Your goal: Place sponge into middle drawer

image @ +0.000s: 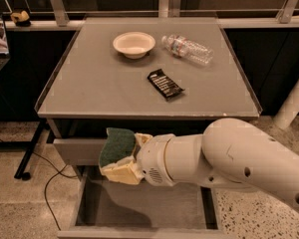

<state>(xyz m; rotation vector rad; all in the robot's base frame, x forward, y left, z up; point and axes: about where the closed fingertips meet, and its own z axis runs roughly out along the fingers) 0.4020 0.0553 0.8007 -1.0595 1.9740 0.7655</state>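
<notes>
Gripper point(120, 156) fingers point(121, 173) clamp one green-faced foam sponge point(116, 145) above one flat grey open drawer point(149, 204). On the table point(99, 91) beyond: one round bowl point(134, 44), one clear bottle point(188, 49), one black wrapper point(165, 83).

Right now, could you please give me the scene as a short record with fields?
gripper: in front of the table, above the drawer, shut on the sponge
sponge: held, green face showing, not yet in the drawer
drawer: pulled open, below the gripper
on table: bowl, bottle, wrapper
</notes>
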